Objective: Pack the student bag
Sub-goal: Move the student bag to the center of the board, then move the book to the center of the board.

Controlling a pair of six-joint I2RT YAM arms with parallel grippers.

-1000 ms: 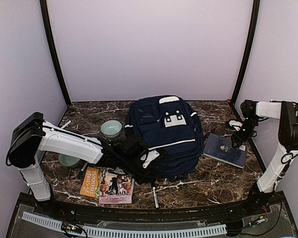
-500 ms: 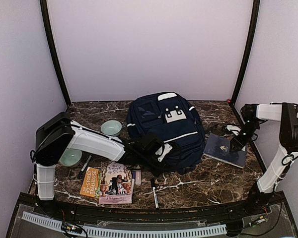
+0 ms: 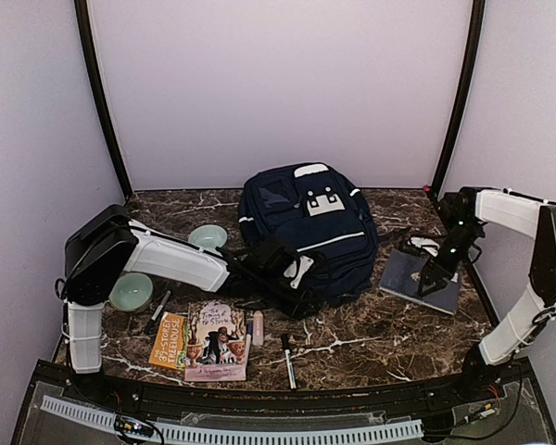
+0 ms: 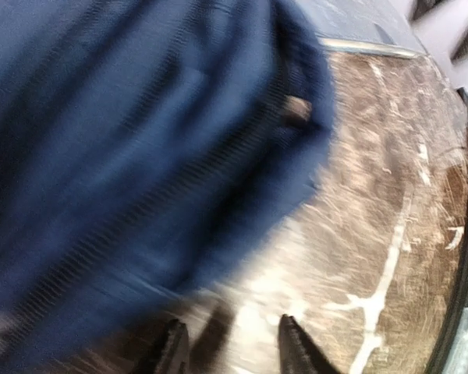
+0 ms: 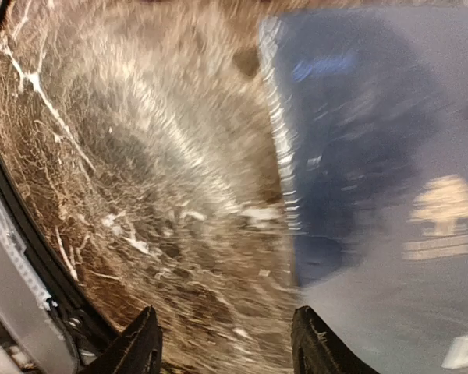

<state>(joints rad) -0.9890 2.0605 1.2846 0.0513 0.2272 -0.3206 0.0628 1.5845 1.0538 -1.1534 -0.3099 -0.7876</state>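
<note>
The student bag [image 3: 301, 222], a navy backpack with white stripes, lies in the middle of the marble table [image 3: 371, 334]. My left gripper [image 3: 299, 289] sits at the bag's near edge. In the blurred left wrist view its jaws [image 4: 230, 343] are open over bare marble, with the bag's blue fabric [image 4: 117, 140] just beyond them. My right gripper [image 3: 425, 281] hangs low over a flat dark-blue notebook [image 3: 419, 278] right of the bag. It is open [image 5: 228, 343], straddling the notebook's edge [image 5: 374, 156], and holds nothing.
Two pale green bowls [image 3: 208, 238] [image 3: 131, 291] stand left of the bag. Two picture books [image 3: 202, 345] lie near the front left, with pens [image 3: 288, 360] [image 3: 157, 311] and a small marker [image 3: 258, 327] around them. A white part of my right gripper shows above the notebook. Black frame posts [image 3: 459, 93] rise at the back corners.
The bag has slid toward the back wall. My left gripper, shut before, has opened at the bag's near edge. My right gripper has come nearer over the notebook.
</note>
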